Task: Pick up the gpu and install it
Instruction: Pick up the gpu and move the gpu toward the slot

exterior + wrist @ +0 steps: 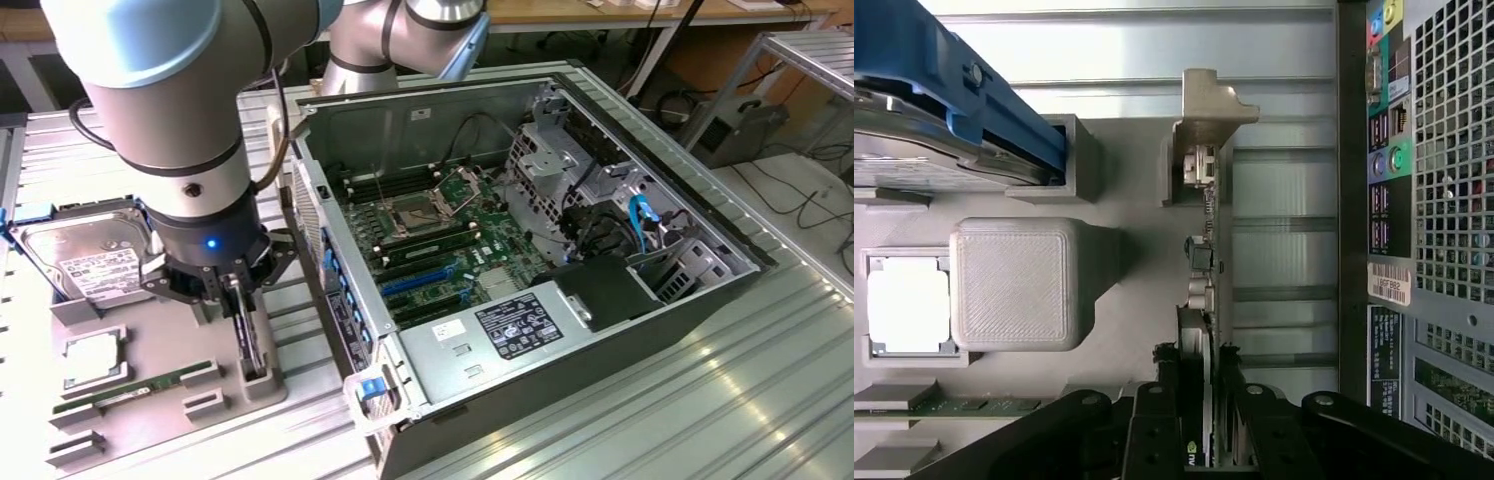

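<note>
As tool (1199,360) grips gpu (1204,275) edge, case (1444,150) alongside

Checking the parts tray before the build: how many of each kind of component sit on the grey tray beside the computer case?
Hard drive: 1
Processor chip: 1
Memory stick: 1
gpu: 1
Total: 4

The arm (174,90) is made of thick silver-grey cylinders with a dark ring and a small round screw low down, and a black cable (283,120) runs alongside. Its black wrist section carries a glowing blue light (210,243). The tool (240,315) is black, its jointed link bars held by round pins (1254,390).
</note>
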You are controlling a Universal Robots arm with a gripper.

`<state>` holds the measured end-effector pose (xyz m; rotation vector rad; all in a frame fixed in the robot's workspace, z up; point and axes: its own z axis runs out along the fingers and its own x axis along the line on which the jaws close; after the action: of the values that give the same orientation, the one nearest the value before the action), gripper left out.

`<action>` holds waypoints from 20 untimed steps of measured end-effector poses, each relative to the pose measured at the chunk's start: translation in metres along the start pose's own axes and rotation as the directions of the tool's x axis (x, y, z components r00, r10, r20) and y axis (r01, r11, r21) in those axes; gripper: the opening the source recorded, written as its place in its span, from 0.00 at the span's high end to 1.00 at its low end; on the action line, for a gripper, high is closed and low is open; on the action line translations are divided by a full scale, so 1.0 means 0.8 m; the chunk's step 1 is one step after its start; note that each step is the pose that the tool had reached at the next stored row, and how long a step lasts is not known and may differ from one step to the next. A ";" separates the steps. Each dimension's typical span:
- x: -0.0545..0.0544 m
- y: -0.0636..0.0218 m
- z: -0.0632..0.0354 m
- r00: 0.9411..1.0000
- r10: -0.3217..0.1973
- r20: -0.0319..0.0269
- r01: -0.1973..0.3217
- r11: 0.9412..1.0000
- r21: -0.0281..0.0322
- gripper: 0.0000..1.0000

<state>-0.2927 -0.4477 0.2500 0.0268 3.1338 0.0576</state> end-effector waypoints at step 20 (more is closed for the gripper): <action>-0.001 0.002 -0.059 1.000 -0.008 0.000 0.008 1.000 -0.001 0.74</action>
<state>-0.2925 -0.4477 0.2969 0.0140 3.1340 0.0584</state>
